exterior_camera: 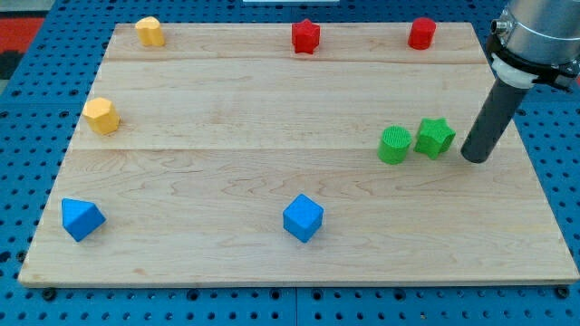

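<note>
My tip [474,157] rests on the wooden board [227,181] at the view's right, just right of the green star [435,137], with a small gap between them. A green cylinder [394,145] sits against the star's left side. The dark rod rises up and to the right from the tip toward the arm at the top right corner. The green star is the block nearest to the tip.
A red star [306,36] and a red cylinder [421,33] stand along the top edge. A yellow block [149,31] is at top left, a yellow hexagon [101,116] at left. A blue wedge [82,218] and a blue cube [303,217] lie near the bottom.
</note>
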Tool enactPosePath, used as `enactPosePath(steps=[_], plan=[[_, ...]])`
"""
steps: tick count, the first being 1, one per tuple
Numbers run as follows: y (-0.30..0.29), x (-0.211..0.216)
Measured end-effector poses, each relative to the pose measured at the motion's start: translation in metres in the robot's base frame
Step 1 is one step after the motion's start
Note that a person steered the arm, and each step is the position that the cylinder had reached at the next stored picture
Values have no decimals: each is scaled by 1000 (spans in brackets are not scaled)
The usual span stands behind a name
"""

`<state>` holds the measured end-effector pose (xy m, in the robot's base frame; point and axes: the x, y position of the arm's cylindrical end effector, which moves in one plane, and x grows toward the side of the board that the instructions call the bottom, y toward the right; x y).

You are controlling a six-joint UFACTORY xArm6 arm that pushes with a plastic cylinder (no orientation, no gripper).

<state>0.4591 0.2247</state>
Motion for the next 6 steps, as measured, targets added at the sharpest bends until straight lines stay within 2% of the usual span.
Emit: enactPosePath(steps=[6], plan=[[28, -44]])
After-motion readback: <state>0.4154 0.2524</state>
